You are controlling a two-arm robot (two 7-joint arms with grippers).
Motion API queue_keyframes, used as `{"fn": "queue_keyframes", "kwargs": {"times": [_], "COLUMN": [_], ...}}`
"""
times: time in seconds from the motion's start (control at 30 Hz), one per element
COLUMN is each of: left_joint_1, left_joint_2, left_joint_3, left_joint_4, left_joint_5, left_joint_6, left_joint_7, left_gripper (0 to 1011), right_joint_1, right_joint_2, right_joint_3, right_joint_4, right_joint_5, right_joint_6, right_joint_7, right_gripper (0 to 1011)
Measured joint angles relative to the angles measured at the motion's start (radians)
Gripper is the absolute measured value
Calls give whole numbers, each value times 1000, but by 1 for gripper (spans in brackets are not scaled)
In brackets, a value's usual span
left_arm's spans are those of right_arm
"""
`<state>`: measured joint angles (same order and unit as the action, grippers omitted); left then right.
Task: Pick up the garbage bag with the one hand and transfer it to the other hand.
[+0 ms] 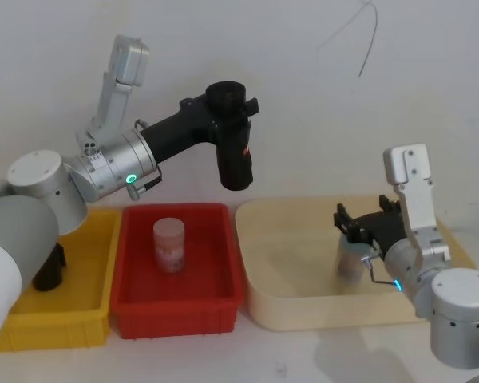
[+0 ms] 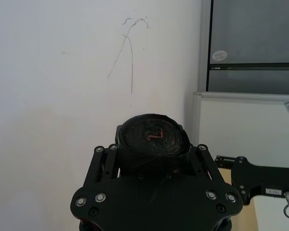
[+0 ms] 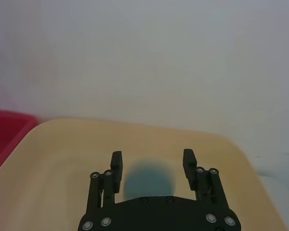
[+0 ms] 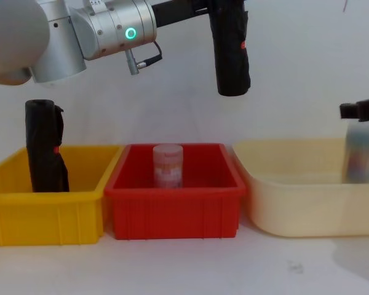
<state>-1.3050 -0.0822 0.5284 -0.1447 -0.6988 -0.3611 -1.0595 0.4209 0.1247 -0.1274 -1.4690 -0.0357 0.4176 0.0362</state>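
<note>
- Aloft over the red bin's (image 1: 223, 217) right side, the garbage bag (image 1: 234, 155) hangs upright
- the left pincer (image 1: 226, 108), on the green-lit arm, is clamped on the roll's upper end
- the right pincer (image 3: 152, 161) sits low over the beige tray (image 1: 287, 209), fingers spread, closed on nothing
- a second black roll (image 4: 45, 147) stands in the yellow bin (image 4: 49, 209)

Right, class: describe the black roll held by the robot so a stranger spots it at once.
Find the red bin, middle of three. Above it, the left gripper holds the garbage bag upright in mid-air. The similar black roll stands in the yellow bin; this one hangs clear of every bin.
</note>
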Motion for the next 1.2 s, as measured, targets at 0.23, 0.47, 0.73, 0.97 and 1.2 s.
{"fn": "queue_keyframes", "kwargs": {"times": [0.23,0.47,0.73,0.97,1.2], "left_joint_1": [-9,-14,-18,-19,-20], "left_joint_2": [-6,-9,-11,-11,-12], "left_joint_3": [4,7,9,9,10], "left_joint_4": [20,31,39,42,44], "left_joint_5": [-7,-10,-13,-14,-14], "left_joint_6": [-7,-12,-15,-16,-17], "left_joint_7": [-8,-13,-17,-18,-19], "left_gripper": [536,536,536,536,536], "right_joint_1": [-8,-12,-33,-53,-57], "right_joint_2": [4,6,7,14,14], "right_joint_3": [-8,-11,-5,1,-13], "right_joint_4": [-4,-9,-50,-99,-125], "right_joint_5": [13,17,28,59,85], "right_joint_6": [22,33,15,-26,-82], "right_joint_7": [44,66,92,140,184], "right_gripper": [954,1001,1001,1001,1001]}}
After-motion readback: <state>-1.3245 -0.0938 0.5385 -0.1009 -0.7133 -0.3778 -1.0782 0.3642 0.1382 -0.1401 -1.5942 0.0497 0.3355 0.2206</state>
